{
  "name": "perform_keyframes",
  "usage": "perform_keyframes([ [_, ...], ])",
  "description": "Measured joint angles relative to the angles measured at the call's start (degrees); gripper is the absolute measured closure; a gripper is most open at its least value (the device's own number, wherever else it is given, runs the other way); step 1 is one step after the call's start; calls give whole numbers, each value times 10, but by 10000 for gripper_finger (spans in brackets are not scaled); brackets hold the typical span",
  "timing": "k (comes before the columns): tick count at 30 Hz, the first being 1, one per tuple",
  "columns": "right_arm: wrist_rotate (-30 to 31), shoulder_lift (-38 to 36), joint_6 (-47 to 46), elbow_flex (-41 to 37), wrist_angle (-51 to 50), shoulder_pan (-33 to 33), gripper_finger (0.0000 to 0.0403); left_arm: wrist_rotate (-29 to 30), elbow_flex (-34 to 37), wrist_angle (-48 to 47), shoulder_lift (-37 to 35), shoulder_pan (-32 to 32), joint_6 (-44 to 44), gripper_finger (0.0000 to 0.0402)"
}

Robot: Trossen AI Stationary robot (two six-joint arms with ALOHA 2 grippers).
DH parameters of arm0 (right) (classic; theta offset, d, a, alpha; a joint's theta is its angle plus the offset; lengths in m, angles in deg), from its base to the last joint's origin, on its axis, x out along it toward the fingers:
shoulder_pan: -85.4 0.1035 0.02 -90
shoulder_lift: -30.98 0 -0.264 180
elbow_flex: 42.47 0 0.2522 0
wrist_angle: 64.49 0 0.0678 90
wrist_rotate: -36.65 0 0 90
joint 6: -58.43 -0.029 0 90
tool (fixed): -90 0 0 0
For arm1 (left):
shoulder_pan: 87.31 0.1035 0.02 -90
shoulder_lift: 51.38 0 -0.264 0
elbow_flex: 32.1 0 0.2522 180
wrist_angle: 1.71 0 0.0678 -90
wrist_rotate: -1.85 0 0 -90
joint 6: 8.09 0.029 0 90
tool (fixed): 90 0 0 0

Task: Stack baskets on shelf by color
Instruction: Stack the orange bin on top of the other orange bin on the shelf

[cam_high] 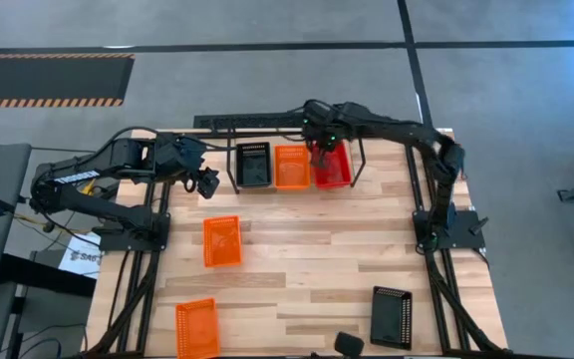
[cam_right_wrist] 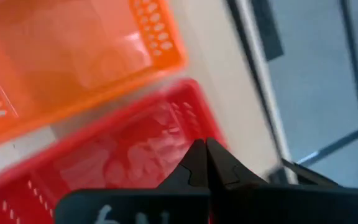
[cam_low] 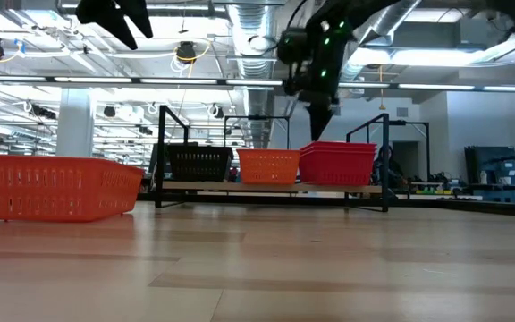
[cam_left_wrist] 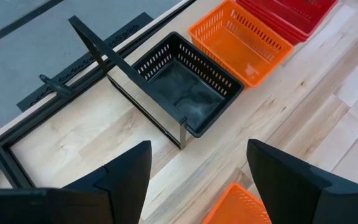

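Observation:
On the black wire shelf [cam_high: 359, 162] at the table's far edge stand a black basket [cam_high: 253, 165], an orange basket [cam_high: 290, 166] and nested red baskets [cam_high: 334, 168], side by side. My right gripper [cam_low: 316, 123] hangs shut just above the red baskets [cam_low: 338, 163], near their far left corner, with nothing between its fingers [cam_right_wrist: 205, 155]. My left gripper [cam_high: 205, 183] waits open above the table, left of the shelf; its wrist view shows the black basket [cam_left_wrist: 185, 81] past its fingers [cam_left_wrist: 126, 180].
Loose on the wooden table lie an orange basket [cam_high: 221, 240] left of centre, another orange one [cam_high: 196, 327] at the near left edge, and a black basket [cam_high: 391, 316] near the right front. The middle of the table is bare wood.

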Motion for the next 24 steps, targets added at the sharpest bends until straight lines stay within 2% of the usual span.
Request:
perform_keyframes([
  [6,11,-91,-34,0,-34,8,403,7,0,-59,6,0,-57,150],
  [8,11,-127,-54,0,-38,15,403,19,0,-97,11,-2,-109,150],
  [11,11,-182,-83,1,-36,28,403,44,0,-143,26,-16,-232,150],
  [16,11,-259,-123,1,-34,53,402,48,0,-198,65,-71,-393,150],
  [24,11,-322,-137,1,-30,88,401,29,1,-201,157,-176,-522,150],
])
